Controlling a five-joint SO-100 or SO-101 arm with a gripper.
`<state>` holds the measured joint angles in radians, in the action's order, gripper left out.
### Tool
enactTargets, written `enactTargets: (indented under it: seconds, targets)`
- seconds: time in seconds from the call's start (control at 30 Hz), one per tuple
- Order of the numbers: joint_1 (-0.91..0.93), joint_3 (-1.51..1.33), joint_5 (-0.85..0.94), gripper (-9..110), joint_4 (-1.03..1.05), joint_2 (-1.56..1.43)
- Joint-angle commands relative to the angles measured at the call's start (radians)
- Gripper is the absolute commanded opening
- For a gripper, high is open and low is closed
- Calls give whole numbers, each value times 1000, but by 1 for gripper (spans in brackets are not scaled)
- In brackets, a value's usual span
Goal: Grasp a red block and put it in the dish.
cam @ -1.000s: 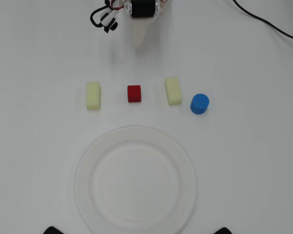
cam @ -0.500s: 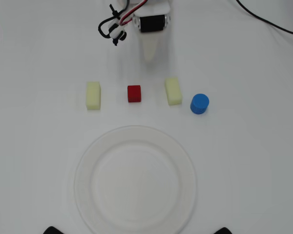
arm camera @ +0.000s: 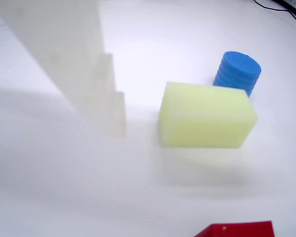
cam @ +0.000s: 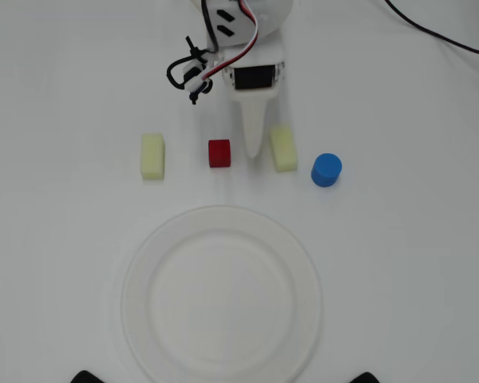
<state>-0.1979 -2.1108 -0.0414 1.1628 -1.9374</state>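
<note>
The red block (cam: 219, 152) is a small cube on the white table, just left of my gripper (cam: 254, 150) in the overhead view. In the wrist view only its top edge (arm camera: 237, 230) shows at the bottom. The gripper's white fingers taper to a single point with no gap between them. They hold nothing and stand in the space between the red block and a pale yellow block (cam: 283, 148). In the wrist view the gripper (arm camera: 113, 116) is blurred at the left. The dish (cam: 134, 299) is a large white plate lying in front of the blocks, with nothing in it.
The pale yellow block (arm camera: 204, 116) sits right of the gripper. A blue cylinder (cam: 326, 170) stands further right, also in the wrist view (arm camera: 238, 71). A second pale yellow block (cam: 152, 155) lies left of the red block. A black cable (cam: 439, 36) crosses the top right.
</note>
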Motion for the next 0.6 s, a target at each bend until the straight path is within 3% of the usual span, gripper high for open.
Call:
enactTargets:
  seconds: [0.0, 0.57]
  targets:
    - [11, 46, 21, 34, -43, 26]
    - [172, 54, 124, 33, -206, 252]
